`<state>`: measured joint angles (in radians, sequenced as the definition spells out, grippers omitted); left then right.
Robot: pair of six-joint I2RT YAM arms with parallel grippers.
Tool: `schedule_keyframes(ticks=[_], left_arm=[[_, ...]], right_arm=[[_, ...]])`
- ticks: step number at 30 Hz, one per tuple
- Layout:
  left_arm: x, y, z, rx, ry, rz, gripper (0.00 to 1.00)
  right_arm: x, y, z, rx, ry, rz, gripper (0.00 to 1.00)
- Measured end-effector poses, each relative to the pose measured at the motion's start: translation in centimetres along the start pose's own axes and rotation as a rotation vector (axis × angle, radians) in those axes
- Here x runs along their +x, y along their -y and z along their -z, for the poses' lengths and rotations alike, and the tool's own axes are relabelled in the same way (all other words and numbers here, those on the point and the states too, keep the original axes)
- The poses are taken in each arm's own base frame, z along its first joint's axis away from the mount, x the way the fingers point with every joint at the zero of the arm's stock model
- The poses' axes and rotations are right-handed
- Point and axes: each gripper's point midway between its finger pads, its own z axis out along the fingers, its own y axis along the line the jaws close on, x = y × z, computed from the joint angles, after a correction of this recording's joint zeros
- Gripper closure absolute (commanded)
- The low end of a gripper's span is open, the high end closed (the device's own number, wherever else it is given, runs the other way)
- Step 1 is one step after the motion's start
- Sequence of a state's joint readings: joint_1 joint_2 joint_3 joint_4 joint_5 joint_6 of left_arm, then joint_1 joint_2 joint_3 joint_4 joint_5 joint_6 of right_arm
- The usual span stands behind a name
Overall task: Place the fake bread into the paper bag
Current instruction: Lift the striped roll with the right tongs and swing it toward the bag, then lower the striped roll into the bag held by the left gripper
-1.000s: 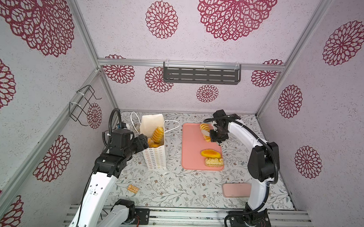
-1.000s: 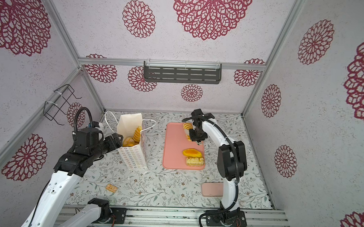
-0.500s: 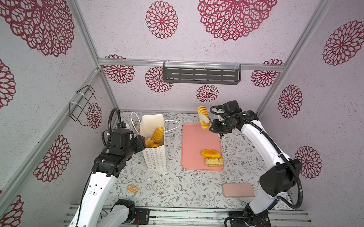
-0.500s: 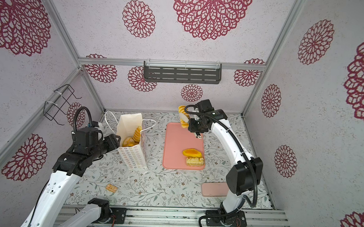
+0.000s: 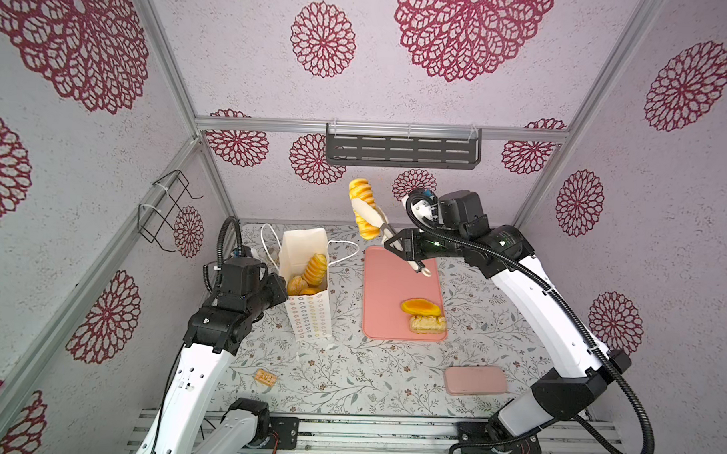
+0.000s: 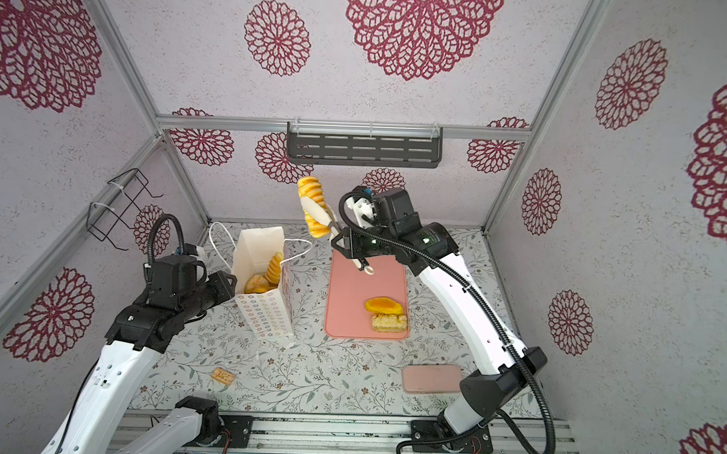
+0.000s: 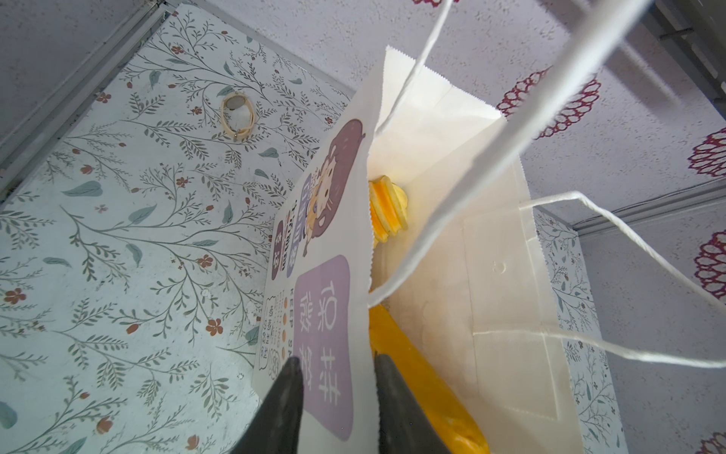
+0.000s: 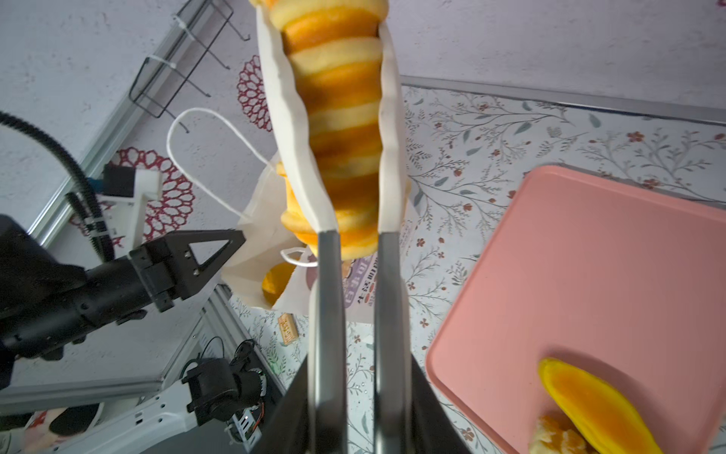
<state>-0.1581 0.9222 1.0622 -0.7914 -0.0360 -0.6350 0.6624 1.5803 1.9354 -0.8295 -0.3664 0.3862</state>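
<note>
Fake bread shows in six pieces. One ridged roll, banded yellow and orange, hangs raised higher than the paper bag, on its tray side, clamped in white-tipped tongs that the right gripper squeezes closed. Three sit inside the bag: a second ridged roll, a round bun, a smooth long loaf. Two lie on the pink tray beside the bag: a glossy orange piece touching a pale flaky pastry. The bag's face bears a cartoon girl, white Chinese characters on purple and the word KEEP. The left gripper stands astride that face, one finger outside, one inside; whether it pinches the paper I cannot tell.
</note>
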Motion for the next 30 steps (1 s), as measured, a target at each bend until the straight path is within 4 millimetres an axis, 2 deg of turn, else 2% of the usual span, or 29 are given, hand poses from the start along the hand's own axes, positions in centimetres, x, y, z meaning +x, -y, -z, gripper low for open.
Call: schedule_keyframes(ticks=[5,11,15,22,30], left_arm=[[0.0,0.0,0.0,0.000,0.000,0.006,0.77],[0.0,0.0,0.0,0.000,0.001,0.012,0.78],[0.0,0.0,0.0,0.001,0.000,0.014,0.78],[0.0,0.0,0.0,0.002,0.001,0.021,0.78],[0.0,0.0,0.0,0.002,0.000,0.023,0.78]], right_arm=[[1.6,-3.7,-1.8,-0.077,-0.045,0.024,0.67],[2.8,-6.6,-4.7,-0.128,-0.088,0.047,0.66],[3.7,-6.9,-6.2,-0.122,-0.115,0.050,0.65],[4.3,-6.3,-8.4,-0.090,-0.142,0.043,0.61],[4.4,-6.2,-9.0,-0.079,-0.146,0.045,0.53]])
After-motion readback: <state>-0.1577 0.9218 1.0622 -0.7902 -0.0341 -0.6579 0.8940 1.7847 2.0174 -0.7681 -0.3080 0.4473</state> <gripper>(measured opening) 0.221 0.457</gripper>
